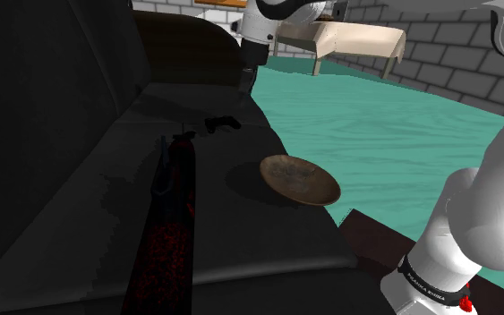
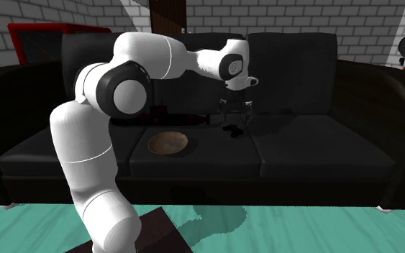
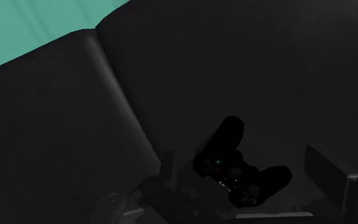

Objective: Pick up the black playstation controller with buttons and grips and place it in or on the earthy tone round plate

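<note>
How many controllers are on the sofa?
1. The black controller lies on the sofa's seat, below the open gripper, apart from the brown plate. The arm may hide others.

Small white lettering runs along the black band [image 1: 431, 285] round the lower part of the arm [image 1: 478, 215], too small to read.

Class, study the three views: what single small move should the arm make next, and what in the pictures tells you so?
Probably lower the tool a little further, straight down. Its fingers stand apart, and the black controller lies between them on the sofa cushion, not yet clasped. The brown plate lies further along the same sofa, so grasping comes first.
</note>
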